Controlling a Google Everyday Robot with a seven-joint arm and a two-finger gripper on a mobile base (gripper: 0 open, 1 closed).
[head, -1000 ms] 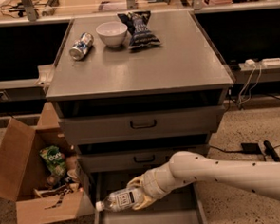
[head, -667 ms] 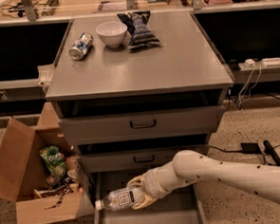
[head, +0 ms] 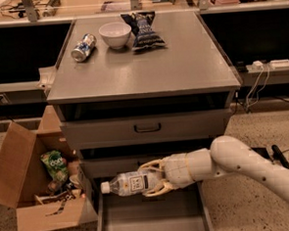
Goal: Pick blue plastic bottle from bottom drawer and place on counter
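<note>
The blue plastic bottle [head: 130, 182] lies on its side in my gripper [head: 153, 177], its white cap pointing left. The gripper's fingers are shut on the bottle's body, one above and one below. It is held above the back left part of the open bottom drawer [head: 151, 220], just in front of the cabinet's lower front. My white arm [head: 246, 167] reaches in from the right. The counter [head: 146, 63] is the grey cabinet top above.
On the counter's far side lie a silver-and-blue can [head: 83, 47], a white bowl [head: 115, 34] and a dark chip bag [head: 143, 30]. A closed drawer with a dark handle [head: 148, 128] sits above. An open cardboard box [head: 33, 188] with clutter stands left on the floor.
The gripper with the bottle has risen slightly and shifted a little toward the cabinet; the arm has lifted with it.
</note>
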